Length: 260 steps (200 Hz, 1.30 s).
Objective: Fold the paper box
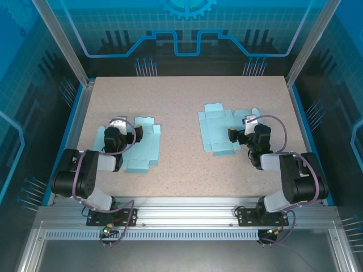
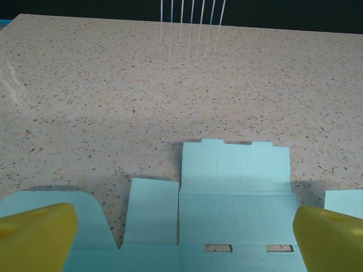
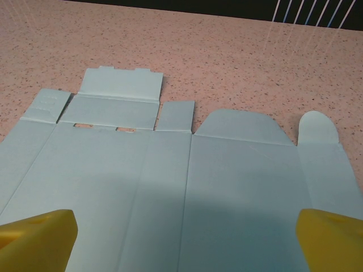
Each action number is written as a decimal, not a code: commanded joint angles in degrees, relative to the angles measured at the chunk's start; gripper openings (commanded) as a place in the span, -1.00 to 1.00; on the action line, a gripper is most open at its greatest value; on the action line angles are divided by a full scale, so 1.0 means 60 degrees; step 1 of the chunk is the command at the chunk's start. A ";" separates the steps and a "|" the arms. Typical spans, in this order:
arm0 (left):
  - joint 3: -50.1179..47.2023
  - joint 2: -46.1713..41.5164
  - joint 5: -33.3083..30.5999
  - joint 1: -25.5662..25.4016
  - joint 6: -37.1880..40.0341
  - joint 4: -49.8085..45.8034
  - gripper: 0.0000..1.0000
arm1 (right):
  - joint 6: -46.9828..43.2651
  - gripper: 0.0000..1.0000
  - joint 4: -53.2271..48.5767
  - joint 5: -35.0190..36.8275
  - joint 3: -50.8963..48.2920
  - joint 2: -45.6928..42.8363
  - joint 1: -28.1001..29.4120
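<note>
Paper box, unfolded: my left hand point(image 2: 181, 235) and right hand point(image 3: 184, 235) hover spread wide, pinching nothing, over the left blank point(image 1: 144, 150) and right blank point(image 1: 218, 133), which lie flat and well apart on the worktop point(image 1: 181, 96). I'd pin a near panel, lift along its crease, and leave the far tuck flap point(image 3: 120, 85) for last.

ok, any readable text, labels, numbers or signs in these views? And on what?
No readable text anywhere.
On the left paper box blank: plain light blue, no print.
On the right paper box blank: plain light blue, no print.
On the blue backdrop: gear and line graphics, no words.
On the speckled tabletop: no marks.
</note>
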 commanded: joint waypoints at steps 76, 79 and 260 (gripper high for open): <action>0.1341 -0.2269 0.2263 -0.0113 0.1181 -0.3723 0.98 | -0.0012 1.00 -0.1710 0.0105 0.0696 -0.0863 -0.0047; 0.1430 -0.2327 0.2282 -0.0133 0.1287 -0.3878 0.98 | 0.0009 1.00 -0.1769 0.0129 0.0708 -0.0910 -0.0040; 0.8830 0.1211 0.4861 -0.0383 0.7153 -1.4055 0.98 | 0.0608 1.00 -0.3174 0.0761 0.1003 -0.2283 -0.0177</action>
